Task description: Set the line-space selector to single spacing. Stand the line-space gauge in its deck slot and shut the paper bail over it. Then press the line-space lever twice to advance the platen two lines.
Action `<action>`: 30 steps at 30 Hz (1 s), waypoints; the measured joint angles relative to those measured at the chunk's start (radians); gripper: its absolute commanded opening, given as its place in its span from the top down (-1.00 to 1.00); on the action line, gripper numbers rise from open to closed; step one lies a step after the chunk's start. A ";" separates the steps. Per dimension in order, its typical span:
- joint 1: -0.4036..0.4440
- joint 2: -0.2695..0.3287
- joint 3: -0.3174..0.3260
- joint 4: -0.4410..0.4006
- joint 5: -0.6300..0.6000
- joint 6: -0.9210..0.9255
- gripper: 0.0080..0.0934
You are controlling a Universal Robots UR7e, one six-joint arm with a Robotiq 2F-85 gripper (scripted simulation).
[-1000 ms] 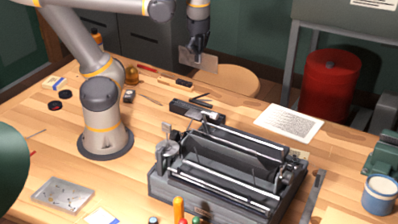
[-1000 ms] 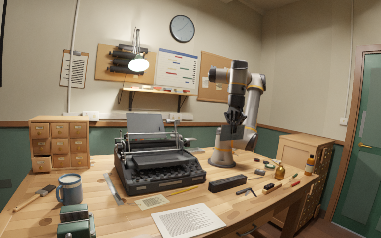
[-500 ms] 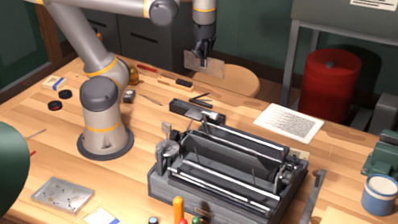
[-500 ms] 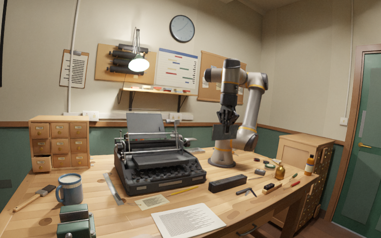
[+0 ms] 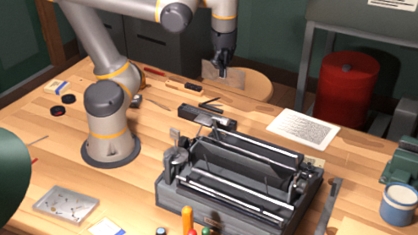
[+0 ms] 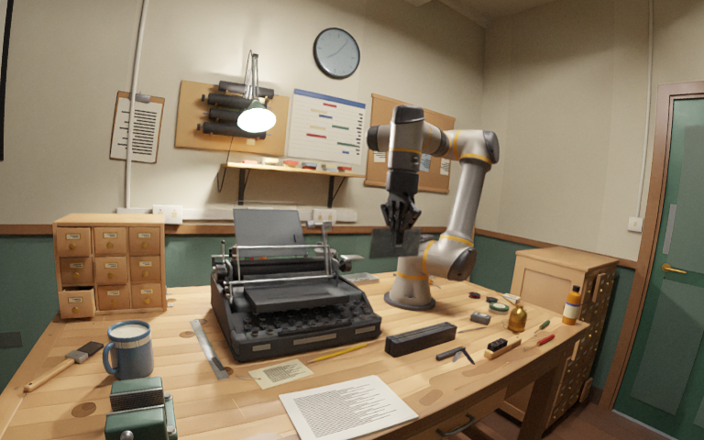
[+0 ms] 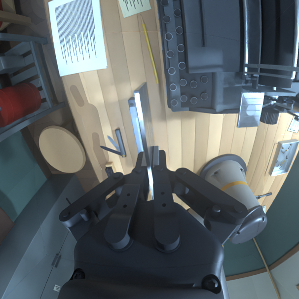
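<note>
The line-space gauge point(image 6: 394, 243), a thin grey metal plate, hangs upright in the air well above the bench, to the right of the typewriter, clamped at its top edge by my closed gripper point(image 6: 400, 234). In the wrist camera the plate point(image 7: 145, 122) shows edge-on, running out from between the fingers point(image 7: 150, 160). The dark typewriter point(image 6: 290, 301) sits mid-bench. Its paper bail point(image 5: 237, 186) stands raised off the platen. The line-space lever point(image 5: 211, 120) sticks out at the carriage end nearest the arm's base point(image 5: 111, 148).
A black oblong case point(image 6: 420, 338) lies on the bench below the gauge, with a folding tool point(image 6: 454, 354) beside it. A printed sheet point(image 6: 347, 407), a pencil point(image 6: 337, 353), a steel ruler point(image 6: 207, 348), a mug point(image 6: 130, 348) and a vise point(image 6: 140, 410) lie around the typewriter.
</note>
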 measured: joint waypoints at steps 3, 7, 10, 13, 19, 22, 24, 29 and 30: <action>-0.023 0.013 -0.008 -0.005 0.000 -0.023 1.00; -0.052 0.033 -0.021 -0.012 0.000 -0.052 1.00; -0.074 0.048 -0.031 -0.017 0.000 -0.074 1.00; -0.095 0.065 -0.042 -0.022 0.000 -0.095 1.00; -0.135 0.099 -0.067 -0.032 0.000 -0.134 1.00; -0.153 0.117 -0.080 -0.037 0.000 -0.152 1.00; -0.164 0.129 -0.089 -0.040 0.000 -0.164 1.00; -0.191 0.160 -0.113 -0.047 0.000 -0.191 1.00; -0.197 0.166 -0.117 -0.048 0.000 -0.196 1.00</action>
